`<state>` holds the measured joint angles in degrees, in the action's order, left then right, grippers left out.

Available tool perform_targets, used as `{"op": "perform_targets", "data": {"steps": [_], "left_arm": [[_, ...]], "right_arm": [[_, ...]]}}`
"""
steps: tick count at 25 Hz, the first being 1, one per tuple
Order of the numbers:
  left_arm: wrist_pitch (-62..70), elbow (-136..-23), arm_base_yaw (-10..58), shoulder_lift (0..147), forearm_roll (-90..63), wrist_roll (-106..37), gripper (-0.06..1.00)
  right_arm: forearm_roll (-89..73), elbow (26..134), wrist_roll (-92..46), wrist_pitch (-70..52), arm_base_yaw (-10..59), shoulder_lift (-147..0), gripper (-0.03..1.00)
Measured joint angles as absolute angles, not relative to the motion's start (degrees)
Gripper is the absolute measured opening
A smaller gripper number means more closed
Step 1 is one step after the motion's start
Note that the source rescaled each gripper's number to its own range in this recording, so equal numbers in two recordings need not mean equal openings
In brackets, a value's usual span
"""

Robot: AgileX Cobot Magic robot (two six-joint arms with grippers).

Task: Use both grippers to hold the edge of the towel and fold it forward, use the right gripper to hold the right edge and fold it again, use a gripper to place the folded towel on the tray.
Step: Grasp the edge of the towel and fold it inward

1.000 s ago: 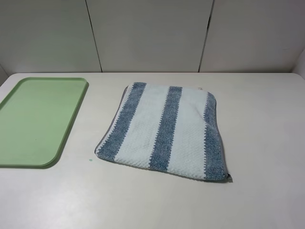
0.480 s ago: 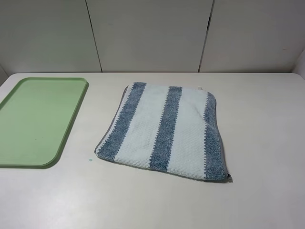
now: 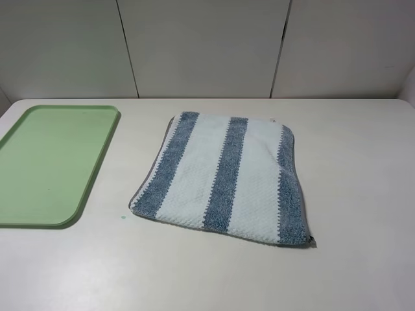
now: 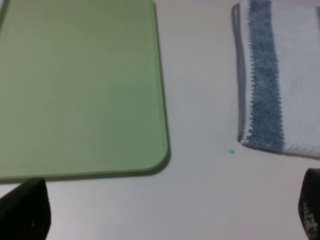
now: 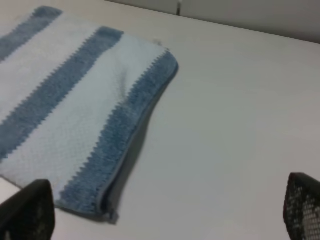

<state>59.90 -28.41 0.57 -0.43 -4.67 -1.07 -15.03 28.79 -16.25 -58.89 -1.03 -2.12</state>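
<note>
On the table [image 3: 363, 162] nothing has moved in the last second: the towel [image 3: 224, 178] keeps the same spot and shape, and no arm shows in the overhead view. I read that as first fold not started. Left gripper [image 4: 166, 210] and right gripper [image 5: 165, 207] both have fingers spread wide, holding nothing, short of the cloth. Towel lies flat mid-table, slightly skewed, near the tray [image 3: 52, 162] but apart. Blue and pale stripes, waffle texture, grey edging; right edge looks doubled.
</note>
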Motion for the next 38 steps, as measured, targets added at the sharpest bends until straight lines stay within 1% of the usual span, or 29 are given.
{"op": "perform_targets", "data": {"steps": [7,15,24,32,38], "left_arm": [[59.9,-28.41,0.83,-0.43,-4.78,-1.07,1.0],[60.49,-28.55,5.49,0.56,-4.84,-1.07,1.0],[62.86,-33.97,9.14,14.82,-4.67,-4.14,1.0],[63.89,-40.77,15.54,30.59,-0.52,-7.56,1.0],[64.18,-45.81,23.41,41.45,3.61,-9.12,1.0]], "right_arm": [[-16.29,28.79,-14.87,-58.71,-1.03,-2.12,1.0],[-17.51,29.19,-14.82,-58.72,-1.03,-2.54,1.0],[-18.51,37.11,-19.1,-61.72,-1.03,-14.85,1.0],[-21.4,42.52,-27.12,-61.72,-1.03,-28.71,1.0],[-26.23,46.59,-33.21,-62.16,-0.14,-37.49,1.0]]}}
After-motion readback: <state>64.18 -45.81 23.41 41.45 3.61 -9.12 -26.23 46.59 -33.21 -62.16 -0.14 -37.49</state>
